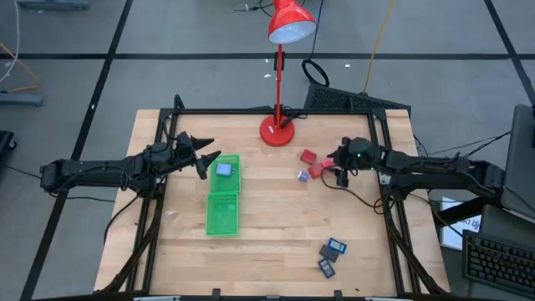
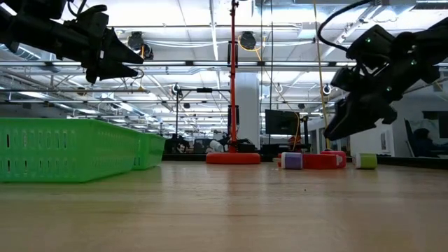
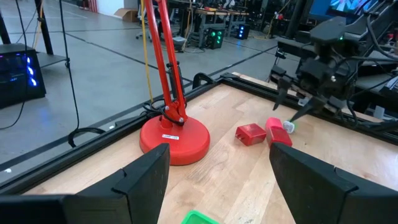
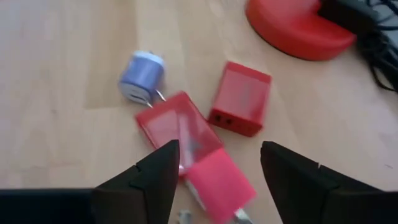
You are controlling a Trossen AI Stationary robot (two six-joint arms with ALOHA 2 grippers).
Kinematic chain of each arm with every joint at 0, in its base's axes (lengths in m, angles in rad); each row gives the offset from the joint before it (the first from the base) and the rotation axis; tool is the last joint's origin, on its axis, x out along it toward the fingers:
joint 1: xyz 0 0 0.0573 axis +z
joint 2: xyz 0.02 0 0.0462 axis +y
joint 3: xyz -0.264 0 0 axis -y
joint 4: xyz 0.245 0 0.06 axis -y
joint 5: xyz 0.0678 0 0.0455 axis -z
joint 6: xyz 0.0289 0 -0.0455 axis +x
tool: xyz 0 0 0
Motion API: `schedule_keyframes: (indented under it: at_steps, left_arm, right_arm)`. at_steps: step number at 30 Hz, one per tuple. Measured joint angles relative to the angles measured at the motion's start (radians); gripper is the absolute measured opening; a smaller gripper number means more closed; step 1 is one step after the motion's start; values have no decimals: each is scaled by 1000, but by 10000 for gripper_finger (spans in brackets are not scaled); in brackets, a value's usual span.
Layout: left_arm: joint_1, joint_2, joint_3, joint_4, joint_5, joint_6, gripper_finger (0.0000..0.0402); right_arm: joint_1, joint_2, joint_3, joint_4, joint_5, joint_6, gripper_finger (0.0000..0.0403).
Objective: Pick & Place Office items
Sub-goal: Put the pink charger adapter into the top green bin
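A long green tray (image 1: 223,203) with slatted plastic walls lies left of the tabletop's (image 1: 276,234) middle, split into two compartments. The far compartment holds one blue block (image 1: 224,170); the near one shows nothing inside.

The left gripper (image 1: 209,156) hangs in the air just beside the tray's far end, fingers spread wide and holding nothing.

Near the far edge, beside the round glossy base of the red lamp (image 1: 277,131), lie boxy red blocks (image 4: 240,97) close together and a small rounded whitish-blue bit (image 4: 142,76) just beside them. The right gripper (image 1: 338,163) hovers over these red blocks, fingers apart and gripping nothing.

Two dark rectangles with blue faces (image 1: 331,256) lie flat toward the near right corner, well apart from the rest.
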Motion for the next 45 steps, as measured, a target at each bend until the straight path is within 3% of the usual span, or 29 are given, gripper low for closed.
schedule_keyframes:
  at_steps: [8,20,29,35,45]
  left_arm:
    - [0,0,0,1,0,0,274]
    - [0,0,0,1,0,23,274]
    - [0,0,0,1,0,20,273]
    - [0,0,0,1,0,7,274]
    - [0,0,0,0,0,3,273]
  right_arm:
    - [-13,96,0,3,37,44,209]
    - [-11,160,0,-4,35,51,275]
    - [-9,161,0,-28,-44,51,208]
    - [0,161,0,-27,-43,60,162]
    - [0,117,0,-28,-34,58,154]
